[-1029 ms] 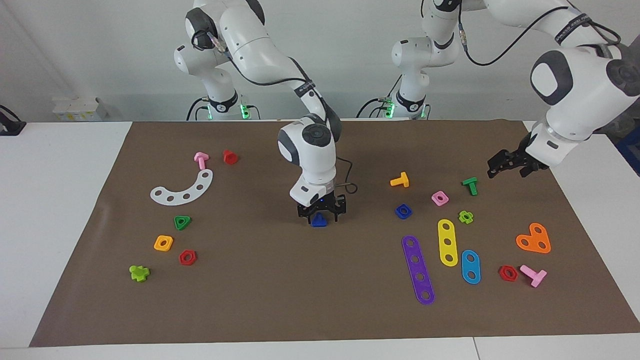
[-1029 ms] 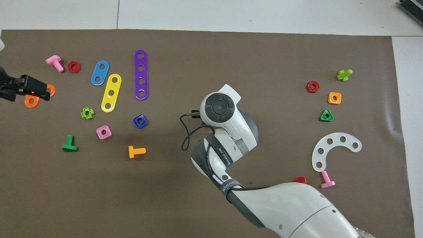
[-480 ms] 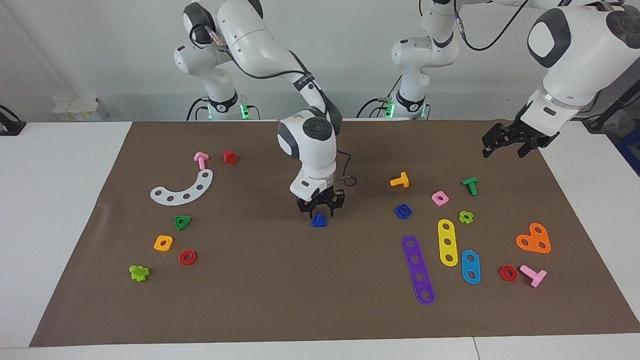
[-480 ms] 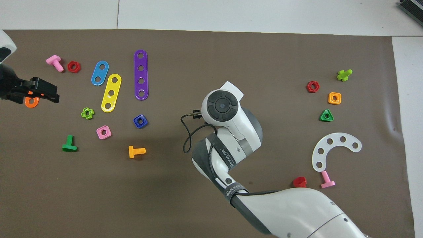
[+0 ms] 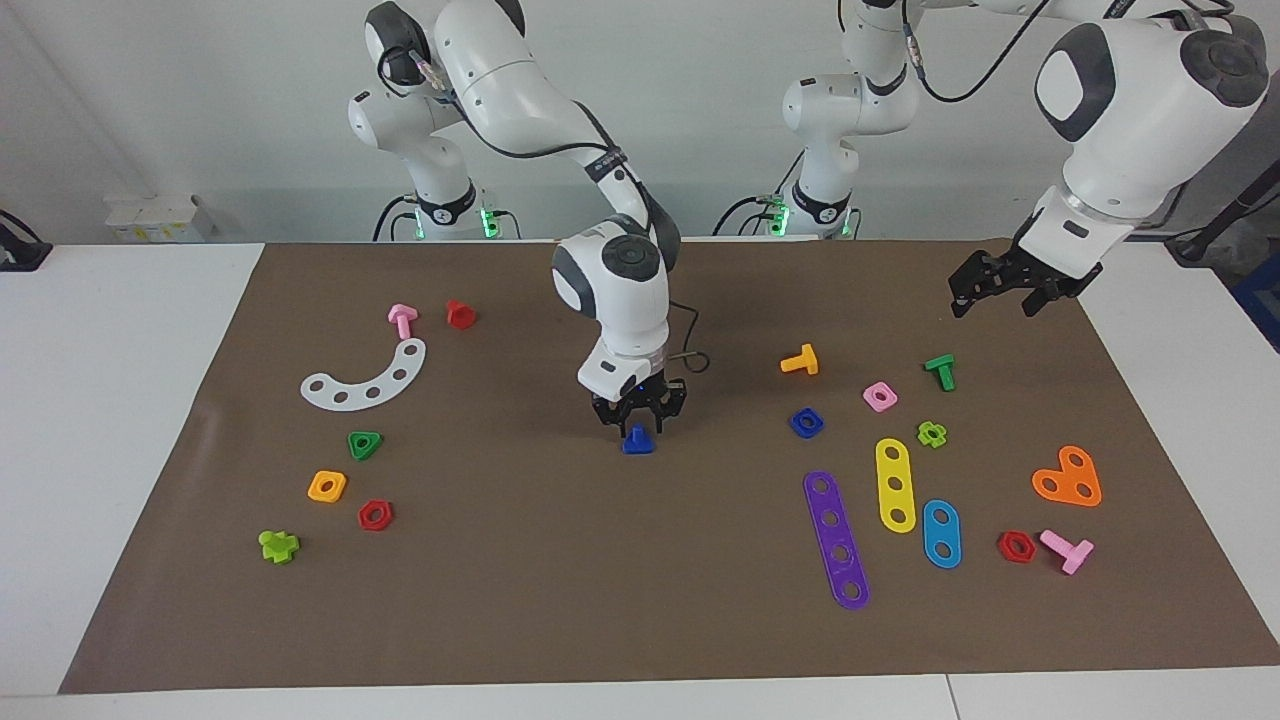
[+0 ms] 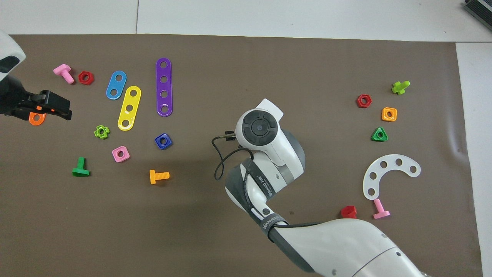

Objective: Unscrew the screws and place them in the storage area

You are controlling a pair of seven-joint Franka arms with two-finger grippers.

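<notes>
The dark-blue bolt point(image 5: 637, 440) lies on the brown mat point(image 5: 560, 600) at the middle, triangular head down. My right gripper point(image 5: 638, 418) is closing on it. In the overhead view the right arm's wrist hides both the bolt and the fingers. The matching blue nut point(image 5: 806, 422) lies apart on the mat toward the left arm's end; it also shows in the overhead view point(image 6: 163, 141). My left gripper point(image 5: 1005, 292) is raised and empty over the left arm's end of the mat, fingers spread, and shows in the overhead view point(image 6: 54, 105).
Purple point(image 5: 836, 540), yellow point(image 5: 895, 484) and light-blue point(image 5: 941, 533) strips, an orange heart plate point(image 5: 1068, 478), and orange, green and pink bolts lie toward the left arm's end. A white curved strip point(image 5: 365, 378) and several nuts lie toward the right arm's end.
My right gripper is closing on the blue bolt; the bolt stays on the mat. My left gripper has risen and moved inward toward the middle of the mat.
</notes>
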